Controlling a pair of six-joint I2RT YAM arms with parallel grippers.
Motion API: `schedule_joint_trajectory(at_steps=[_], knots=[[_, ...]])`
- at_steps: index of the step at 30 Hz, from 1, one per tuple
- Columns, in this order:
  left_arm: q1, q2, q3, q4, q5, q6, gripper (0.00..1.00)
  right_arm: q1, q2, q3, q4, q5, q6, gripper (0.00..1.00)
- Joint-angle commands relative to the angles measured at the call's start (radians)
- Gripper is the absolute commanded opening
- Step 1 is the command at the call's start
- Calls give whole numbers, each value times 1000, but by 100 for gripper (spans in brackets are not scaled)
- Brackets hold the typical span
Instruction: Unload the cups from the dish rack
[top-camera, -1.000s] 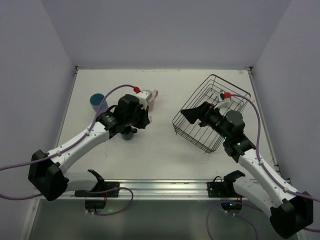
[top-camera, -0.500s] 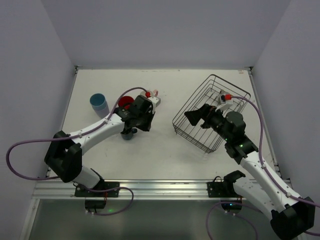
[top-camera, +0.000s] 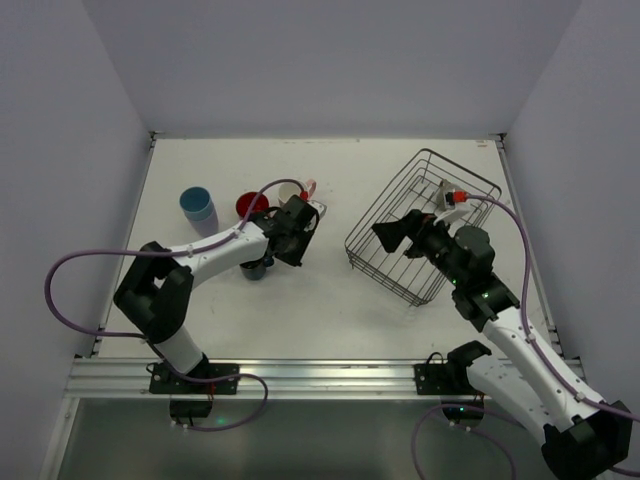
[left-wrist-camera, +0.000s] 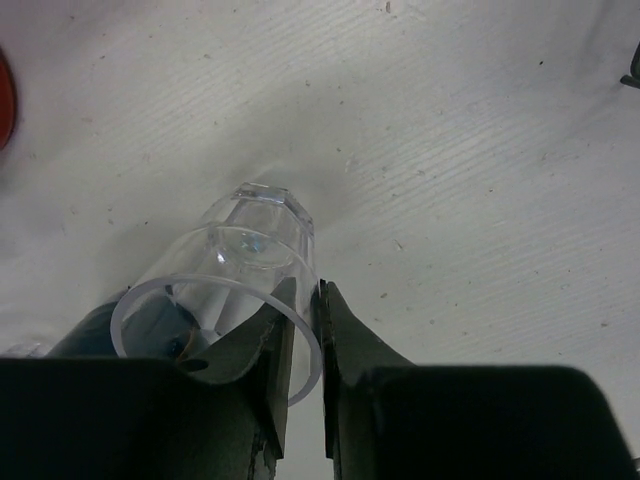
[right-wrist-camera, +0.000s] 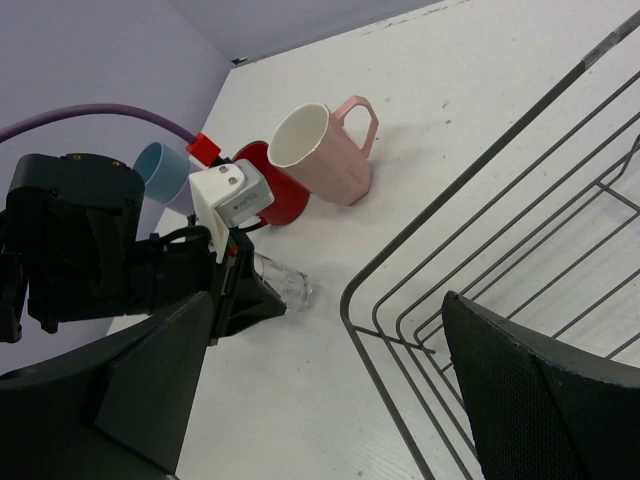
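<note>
Overhead view of a white counter (top-camera: 330, 300). Left of the black wire dish rack (top-camera: 425, 215), the jaws of the left arm (top-camera: 215, 250) are clenched on the rim wall of a clear glass cup (left-wrist-camera: 245, 255). The glass is tilted, base low toward the counter. Further left of the rack sit a pink mug (right-wrist-camera: 320, 150), red cup (right-wrist-camera: 275, 190), light blue cup (top-camera: 197, 207) and dark blue cup (top-camera: 255, 268).

The right arm (top-camera: 500, 310) hovers over the rack, jaws spread wide, grasping nothing. A greyish cup shows in the back part of the rack.

Risks: the thin rim pinch may slip. On release the tilted glass may roll into the nearby dark blue cup. The spread jaws could snag the rack's wire.
</note>
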Motion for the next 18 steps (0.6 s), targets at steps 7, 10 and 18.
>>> schedule_joint_trajectory(at_steps=[7, 10, 18], knots=[[-19, 27, 41, -8, -64, 21, 29, 0, -28, 3, -33, 109, -52, 99], [-17, 24, 41, -6, -72, 20, 30, -1, -31, 4, -33, 128, -62, 99], [-28, -96, 47, 44, -30, 10, 57, -53, 50, 41, -147, 344, -110, 92]])
